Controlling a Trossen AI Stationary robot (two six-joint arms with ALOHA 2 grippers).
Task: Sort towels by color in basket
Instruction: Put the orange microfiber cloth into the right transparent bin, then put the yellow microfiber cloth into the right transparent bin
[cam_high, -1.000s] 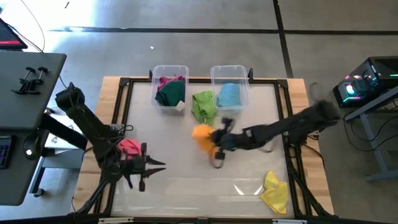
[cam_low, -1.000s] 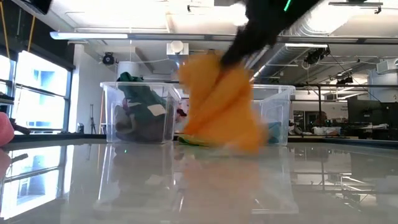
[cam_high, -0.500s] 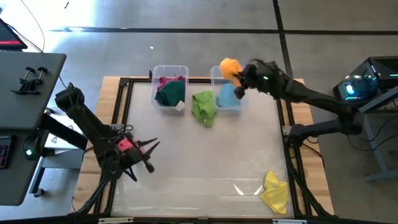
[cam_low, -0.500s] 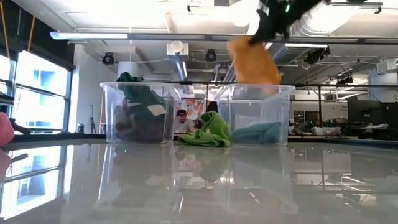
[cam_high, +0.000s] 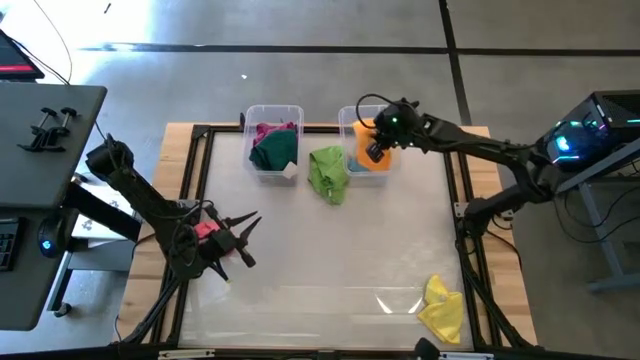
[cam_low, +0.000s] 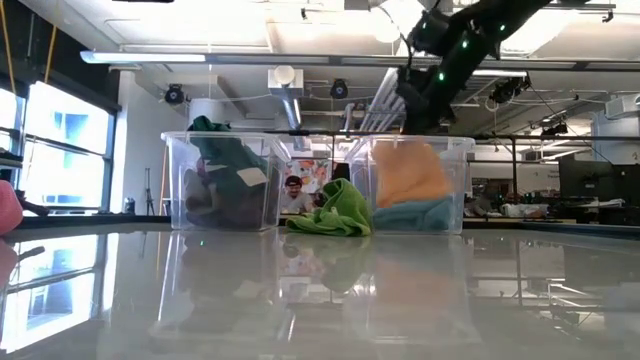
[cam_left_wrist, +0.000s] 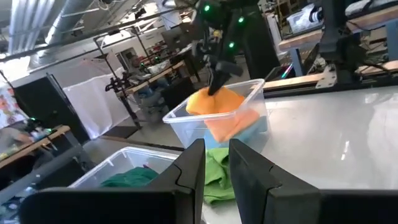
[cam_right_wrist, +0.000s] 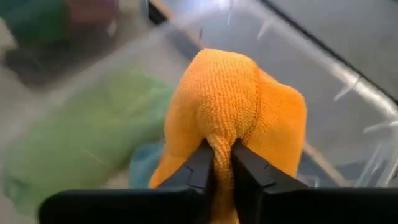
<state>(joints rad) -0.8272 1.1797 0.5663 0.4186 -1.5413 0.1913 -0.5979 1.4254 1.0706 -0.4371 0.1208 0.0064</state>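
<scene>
My right gripper (cam_high: 375, 152) hangs over the right clear bin (cam_high: 392, 128) at the table's far edge, shut on the orange towel (cam_high: 372, 162). That towel sits in the bin on top of a light blue towel (cam_low: 415, 214). A light green towel (cam_high: 328, 172) lies on the table, against this bin's left wall. The left bin (cam_high: 250, 125) holds a dark green towel (cam_high: 274, 150) and a magenta one (cam_high: 270, 129). A yellow towel (cam_high: 440, 308) lies near the table's near right corner. A pink towel (cam_high: 206, 229) lies under my left arm. My left gripper (cam_high: 248, 228) stands level and narrowly open, with nothing between its fingers (cam_left_wrist: 193, 168). My right gripper pinches a raised fold at the top of the orange towel (cam_right_wrist: 222, 140) between its two fingers (cam_right_wrist: 202, 163). The fingers slant down into the bin from above. The towel bulges out below them, and its lower part (cam_low: 408, 185) rests on the light blue towel inside the bin.
Bare glossy table (cam_high: 330, 260) stretches between the bins and the near edge. A dark frame (cam_high: 195, 180) runs round the table. A grey desk with clamps (cam_high: 45, 130) stands to the left and a lit computer case (cam_high: 585, 135) to the right.
My right gripper has carried the orange towel from the table's middle up and toward the far edge, over the right bin. It then lowered the towel, which now rests on the light blue one. My left gripper has rolled and turned toward the bins.
</scene>
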